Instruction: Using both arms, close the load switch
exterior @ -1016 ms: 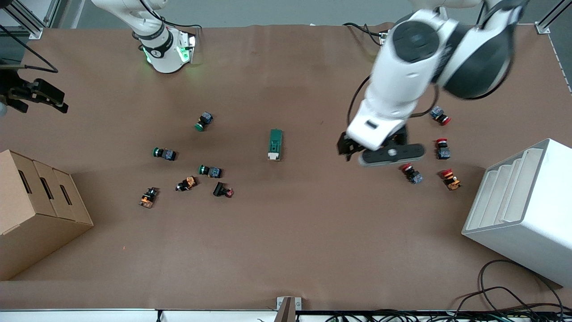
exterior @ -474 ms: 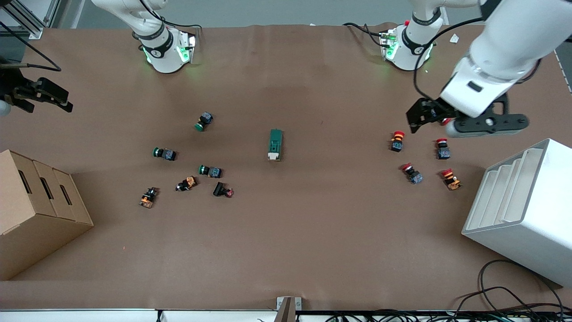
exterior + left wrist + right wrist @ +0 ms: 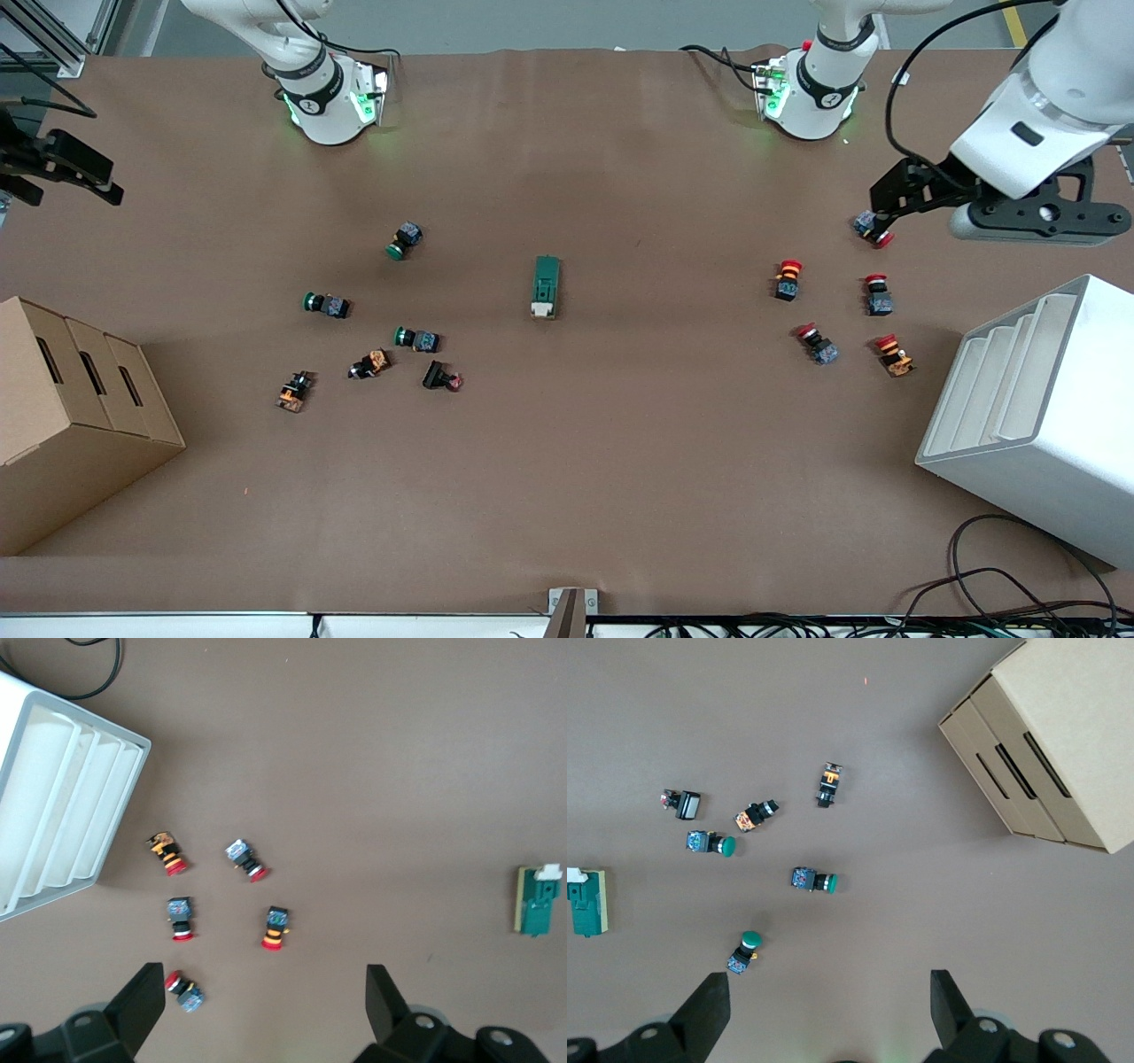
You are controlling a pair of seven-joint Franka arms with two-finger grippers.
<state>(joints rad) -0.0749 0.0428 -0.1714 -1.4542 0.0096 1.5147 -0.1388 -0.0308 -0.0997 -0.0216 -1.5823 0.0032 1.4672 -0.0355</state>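
Observation:
The load switch (image 3: 547, 286), a dark green oblong block with a cream-white end, lies alone at the middle of the table. It also shows in the left wrist view (image 3: 539, 901) and in the right wrist view (image 3: 586, 902). My left gripper (image 3: 898, 198) is open and empty, up in the air over a red-capped push-button (image 3: 873, 229) at the left arm's end of the table. In its wrist view (image 3: 263, 1010) the jaws stand wide apart. My right gripper (image 3: 92, 175) is open and empty, up over the right arm's end of the table; it also shows in its wrist view (image 3: 828, 1005).
Several green-capped and orange push-buttons (image 3: 416, 338) lie toward the right arm's end. Several red-capped ones (image 3: 816, 344) lie toward the left arm's end. A cardboard box (image 3: 71, 416) and a white slotted rack (image 3: 1036, 416) stand at the table's two ends. Cables (image 3: 1019, 594) lie at the near edge.
My left arm has swung away from the table's middle toward its own end, uncovering one of the red-capped buttons. My right gripper has shifted slightly toward the table's edge. The load switch has not moved.

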